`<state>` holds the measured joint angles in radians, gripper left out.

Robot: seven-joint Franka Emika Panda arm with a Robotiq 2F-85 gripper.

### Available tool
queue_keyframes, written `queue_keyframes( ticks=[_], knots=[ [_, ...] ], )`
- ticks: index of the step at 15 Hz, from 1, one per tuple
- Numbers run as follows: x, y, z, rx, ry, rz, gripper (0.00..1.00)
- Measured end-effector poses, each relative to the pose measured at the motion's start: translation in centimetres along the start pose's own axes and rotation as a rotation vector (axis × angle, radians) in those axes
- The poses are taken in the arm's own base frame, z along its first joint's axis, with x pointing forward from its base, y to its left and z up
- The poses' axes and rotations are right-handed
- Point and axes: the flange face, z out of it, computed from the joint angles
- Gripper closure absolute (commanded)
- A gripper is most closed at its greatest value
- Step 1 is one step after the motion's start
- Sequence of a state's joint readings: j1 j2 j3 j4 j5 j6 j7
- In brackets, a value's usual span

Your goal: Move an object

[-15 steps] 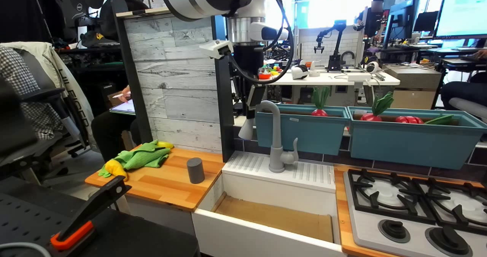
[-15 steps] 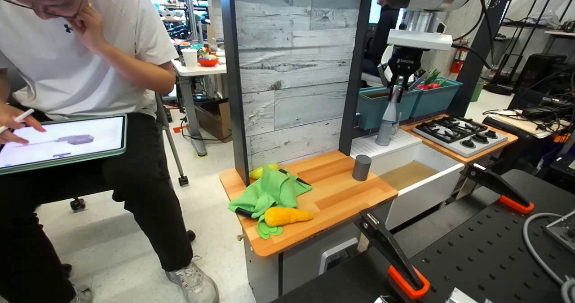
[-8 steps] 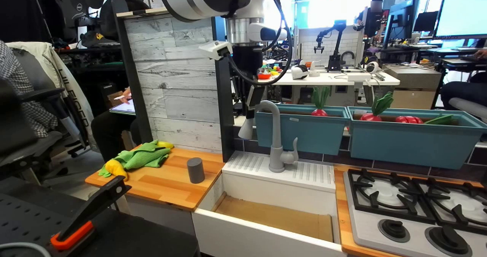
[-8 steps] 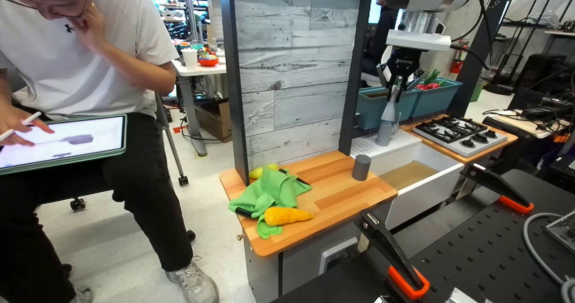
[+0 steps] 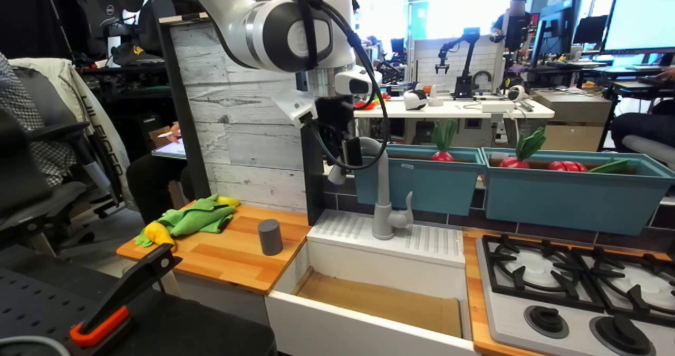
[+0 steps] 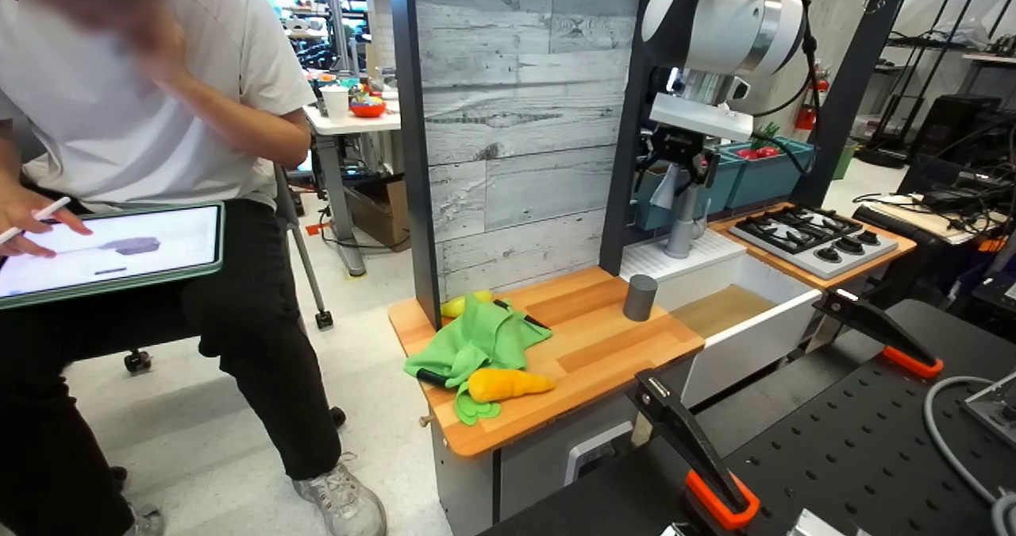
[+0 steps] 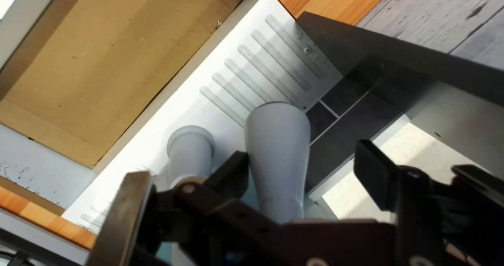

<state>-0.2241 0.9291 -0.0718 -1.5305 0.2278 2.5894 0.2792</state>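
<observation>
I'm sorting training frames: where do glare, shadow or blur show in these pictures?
In an exterior view, the windows are washed out by glare; in an exterior view, the seated person's head is smeared while the green cloth looks fairly sharp; in the wrist view, darker bands of shade cross the cardboard, and the hand looks slightly soft, the white drainboard crisper.

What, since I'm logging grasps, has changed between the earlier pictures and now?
The black two-finger gripper has moved down in both exterior views and leftward in one. Its jaws have opened, apparently releasing the grey cone-shaped faucet head, which has shifted left too. The dark grey cylinder, crumpled green cloth and orange toy carrot stayed put.
</observation>
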Motion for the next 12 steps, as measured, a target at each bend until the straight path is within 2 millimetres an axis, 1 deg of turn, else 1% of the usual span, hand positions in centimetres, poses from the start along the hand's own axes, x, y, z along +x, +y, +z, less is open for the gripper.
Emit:
queue_keyframes(
  ticks=[3, 12],
  knots=[
    [-0.3, -0.31, 0.75, 0.009, -0.007, -0.006, 0.0],
    [-0.29, -0.12, 0.74, 0.021, -0.013, 0.01, 0.0]
  ],
)
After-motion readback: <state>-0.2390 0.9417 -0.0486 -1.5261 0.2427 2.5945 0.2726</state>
